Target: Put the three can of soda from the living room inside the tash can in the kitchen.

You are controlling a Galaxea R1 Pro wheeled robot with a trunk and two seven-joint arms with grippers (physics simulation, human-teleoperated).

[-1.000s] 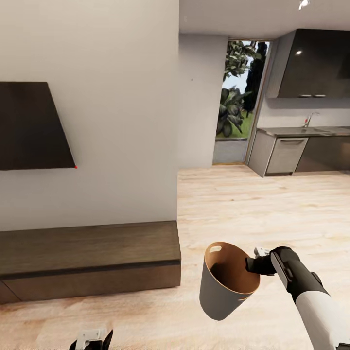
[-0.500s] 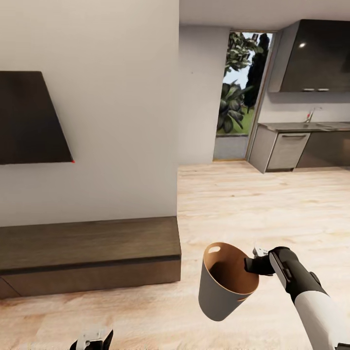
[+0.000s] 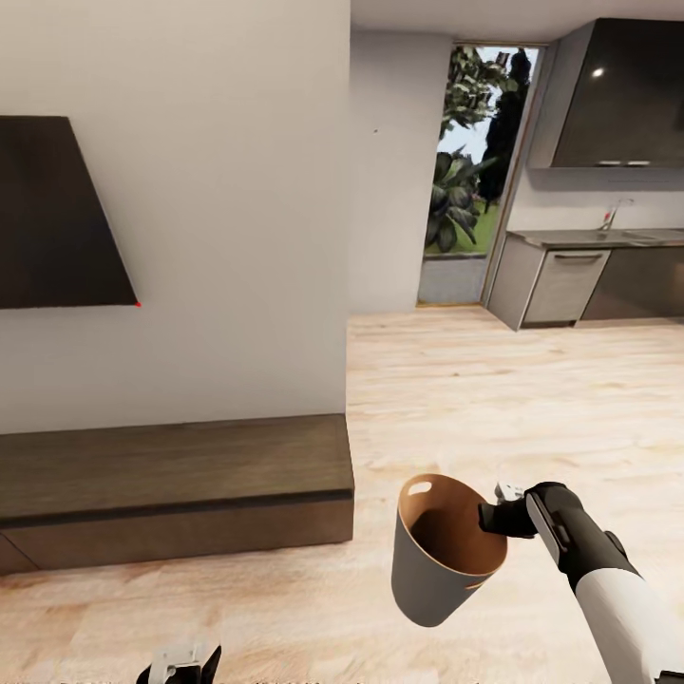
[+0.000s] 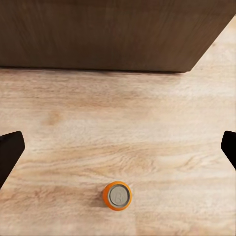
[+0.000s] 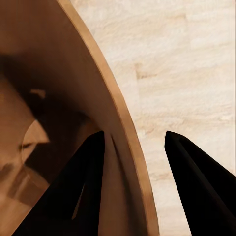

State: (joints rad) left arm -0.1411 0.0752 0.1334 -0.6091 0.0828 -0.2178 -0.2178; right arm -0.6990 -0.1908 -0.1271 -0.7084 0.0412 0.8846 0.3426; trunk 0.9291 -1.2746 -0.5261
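Note:
My right gripper [image 3: 499, 518] is shut on the rim of the trash can [image 3: 432, 570], a dark grey bucket held tilted above the floor. In the right wrist view one finger [image 5: 73, 196] lies inside against the copper-brown wall [image 5: 54, 88] and the other finger [image 5: 196, 187] outside. The part of the inside that I see holds nothing. One orange soda can [image 4: 117, 195] with a silver top stands upright on the wood floor, below my open left gripper [image 4: 120, 147], whose dark fingertips sit wide apart. The left gripper [image 3: 179, 665] peeks in at the head view's lower edge.
A low dark wood bench [image 3: 171, 475] runs along the white wall under a dark wall panel [image 3: 57, 218]; its front edge [image 4: 108, 34] is close to the can. Past the wall corner [image 3: 349, 237], light plank floor [image 3: 494, 399] leads to kitchen cabinets [image 3: 589, 275] and a glass garden door [image 3: 475, 171].
The whole head picture has shifted: bench and wall panel sit higher in it, so the camera has moved. The trash can and right arm keep their place in the view.

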